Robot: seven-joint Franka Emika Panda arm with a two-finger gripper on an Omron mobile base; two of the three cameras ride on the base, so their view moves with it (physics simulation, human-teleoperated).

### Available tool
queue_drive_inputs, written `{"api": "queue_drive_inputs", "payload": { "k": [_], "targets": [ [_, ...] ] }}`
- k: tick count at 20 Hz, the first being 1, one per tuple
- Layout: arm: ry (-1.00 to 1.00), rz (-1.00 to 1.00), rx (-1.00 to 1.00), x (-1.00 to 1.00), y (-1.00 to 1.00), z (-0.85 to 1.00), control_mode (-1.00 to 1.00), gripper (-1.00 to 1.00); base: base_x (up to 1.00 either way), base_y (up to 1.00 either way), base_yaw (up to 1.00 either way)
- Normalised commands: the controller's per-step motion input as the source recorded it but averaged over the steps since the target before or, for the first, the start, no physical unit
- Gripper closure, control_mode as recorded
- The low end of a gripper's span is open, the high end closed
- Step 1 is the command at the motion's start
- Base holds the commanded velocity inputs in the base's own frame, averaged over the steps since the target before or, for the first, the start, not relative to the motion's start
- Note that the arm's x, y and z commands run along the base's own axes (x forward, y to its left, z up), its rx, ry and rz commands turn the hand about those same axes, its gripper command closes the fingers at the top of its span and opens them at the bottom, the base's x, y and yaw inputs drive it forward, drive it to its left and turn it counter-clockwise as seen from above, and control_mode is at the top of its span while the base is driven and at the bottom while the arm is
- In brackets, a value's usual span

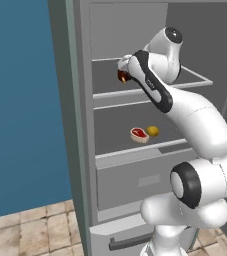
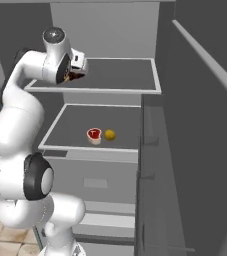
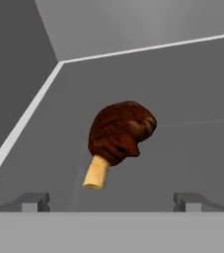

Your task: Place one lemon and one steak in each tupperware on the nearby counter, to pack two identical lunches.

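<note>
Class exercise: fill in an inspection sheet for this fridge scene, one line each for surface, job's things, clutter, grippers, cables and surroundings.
Surface: grey fridge shelves, upper shelf and lower shelf.
Job's things: one steak and one lemon side by side on the lower shelf.
Clutter: browned drumstick lying on the upper shelf.
Grippers: gripper open, holding nothing, pointed at the drumstick.
Cables: nothing seen.
Surroundings: open fridge door, blue wall, tiled floor.

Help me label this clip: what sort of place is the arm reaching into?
Most likely an open fridge in a kitchen: grey shelves with pale rims, a steak beside a lemon on the lower one, and a drumstick on the upper.
</note>
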Motion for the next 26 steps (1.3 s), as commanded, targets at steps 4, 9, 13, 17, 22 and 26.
{"api": "queue_drive_inputs", "payload": {
  "k": [4,9,13,17,22,26],
  "targets": [
    [0.06,-0.10,0.00,0.37,0.00,-0.14,-1.00,-1.00,0.00,0.00,0.00],
    [0.03,-0.18,-0.02,0.29,0.04,-0.24,-1.00,-1.00,0.00,0.00,0.00],
    [0.00,-0.15,-0.01,0.37,0.09,-0.25,-1.00,-1.00,0.00,0.00,0.00],
    [0.06,-0.11,0.00,0.41,0.02,-0.07,-1.00,-1.00,0.00,0.00,0.00],
    [0.22,-0.05,0.00,0.37,0.00,-0.03,-1.00,-1.00,0.00,0.00,0.00],
    [0.24,-0.04,0.00,0.23,0.00,-0.21,-1.00,-1.00,0.00,0.00,0.00]
  ]
}}
